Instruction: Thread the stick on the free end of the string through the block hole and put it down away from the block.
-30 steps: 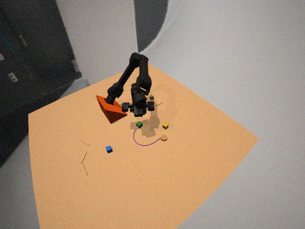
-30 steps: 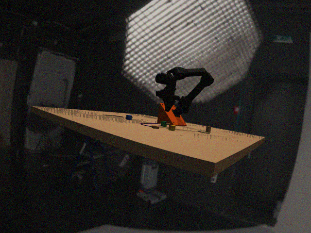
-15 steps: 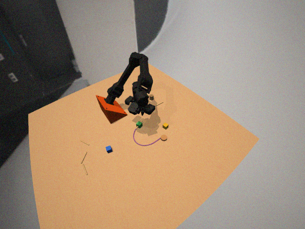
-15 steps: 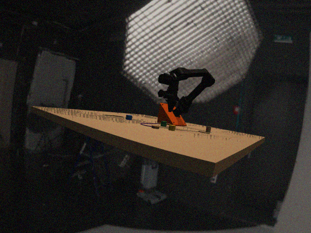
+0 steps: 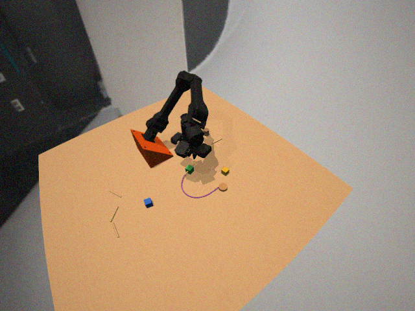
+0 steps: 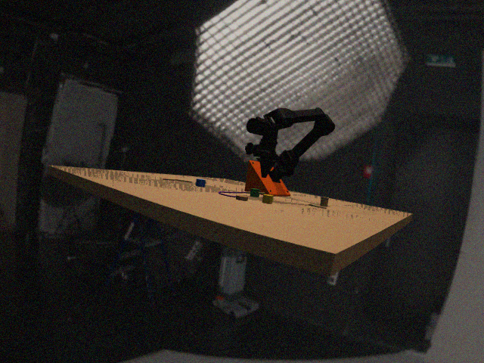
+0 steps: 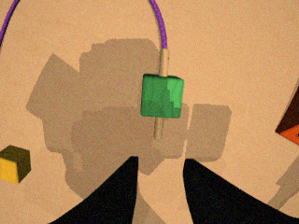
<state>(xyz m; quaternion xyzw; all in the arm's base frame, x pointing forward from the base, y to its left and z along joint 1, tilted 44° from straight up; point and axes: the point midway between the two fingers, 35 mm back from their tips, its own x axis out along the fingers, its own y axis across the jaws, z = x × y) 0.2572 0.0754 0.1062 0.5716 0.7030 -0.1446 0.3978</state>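
Observation:
The wooden stick (image 7: pixel 159 129) runs through the hole in a green cube (image 5: pixel 189 168) (image 6: pixel 254 192) (image 7: pixel 161 95), which hides its middle; both ends show in the wrist view. The purple string (image 5: pixel 196 197) (image 7: pixel 163 30) curves from its far end to the round button (image 5: pixel 222 186) (image 6: pixel 242 198). My gripper (image 5: pixel 194 156) (image 7: pixel 161 164) is partly open and empty, above the table, with the cube and stick ahead of the fingertips in the wrist view. A small brown block (image 5: pixel 206 132) (image 6: pixel 324 201) stands behind the arm.
A yellow cube (image 5: pixel 225 171) (image 6: pixel 268 199) (image 7: pixel 7 169) is near the button. A blue cube (image 5: pixel 148 203) (image 6: pixel 200 182) and several loose sticks are farther left in the top view. Another loose stick (image 5: pixel 216 141) lies near the brown block. The orange arm mount (image 5: pixel 154 147) (image 6: pixel 255 179) stands beside the gripper.

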